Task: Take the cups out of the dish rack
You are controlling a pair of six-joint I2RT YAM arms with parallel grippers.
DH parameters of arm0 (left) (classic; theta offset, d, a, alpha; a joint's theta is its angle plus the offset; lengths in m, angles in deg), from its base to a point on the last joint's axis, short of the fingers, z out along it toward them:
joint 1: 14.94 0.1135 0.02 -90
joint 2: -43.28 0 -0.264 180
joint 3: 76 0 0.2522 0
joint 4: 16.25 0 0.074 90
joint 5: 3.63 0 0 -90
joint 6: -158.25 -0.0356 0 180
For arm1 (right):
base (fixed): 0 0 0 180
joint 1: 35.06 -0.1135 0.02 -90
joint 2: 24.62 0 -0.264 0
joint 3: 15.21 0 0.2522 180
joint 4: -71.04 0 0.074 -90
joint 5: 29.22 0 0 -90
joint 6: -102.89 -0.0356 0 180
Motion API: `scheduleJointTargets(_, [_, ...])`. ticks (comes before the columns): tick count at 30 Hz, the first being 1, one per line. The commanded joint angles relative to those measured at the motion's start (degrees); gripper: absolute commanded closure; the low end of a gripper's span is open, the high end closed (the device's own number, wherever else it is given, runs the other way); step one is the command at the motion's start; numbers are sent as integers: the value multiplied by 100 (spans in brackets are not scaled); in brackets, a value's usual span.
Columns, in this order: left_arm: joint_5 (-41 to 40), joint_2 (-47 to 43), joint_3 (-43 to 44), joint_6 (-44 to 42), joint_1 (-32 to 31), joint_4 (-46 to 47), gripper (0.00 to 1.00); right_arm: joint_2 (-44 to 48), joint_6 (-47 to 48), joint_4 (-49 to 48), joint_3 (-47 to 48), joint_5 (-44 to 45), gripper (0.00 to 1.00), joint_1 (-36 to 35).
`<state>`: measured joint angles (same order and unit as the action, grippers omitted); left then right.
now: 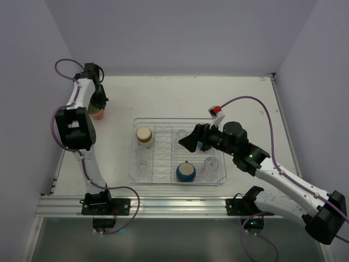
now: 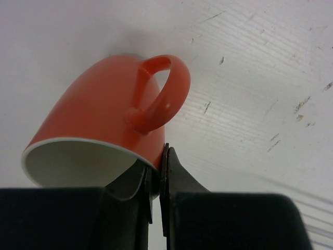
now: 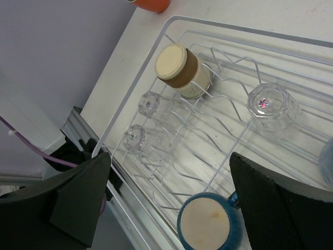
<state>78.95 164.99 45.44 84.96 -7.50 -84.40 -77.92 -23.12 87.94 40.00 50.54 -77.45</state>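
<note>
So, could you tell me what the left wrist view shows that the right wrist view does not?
Only the left wrist view: the left gripper shut on the rim of the orange mug, handle toward the camera. Only the right wrist view: the dish rack holding the tan-cream cup, clear tumblers and dark blue cup, under the open right gripper. Both: the white table and the orange mug, just its edge in the right wrist view.

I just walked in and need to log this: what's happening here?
The left pincer is shut on the rim of the orange mug, outside the dish rack to its left. The right pincer hangs open above the rack, holding nothing. A tan-cream cup, a dark blue cup and clear tumblers sit in the rack.
</note>
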Motion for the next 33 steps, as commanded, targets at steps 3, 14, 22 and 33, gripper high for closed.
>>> scheduleJointTargets(3, [136,-131,315,-221,55,-168,100,-198,6,-41,372,-101,1,-85])
scheduleJointTargets(14, [-251,-297,245,-133,73,121,39,-418,85,-6,495,-13,1,-129])
scheduleJointTargets(22, [-287,-736,113,-45,73,376,28,-383,182,99,566,75,1,-173])
scheduleJointTargets(33, [494,-2896,-1018,499,29,1948,10,-506,533,573,820,645,11,-393])
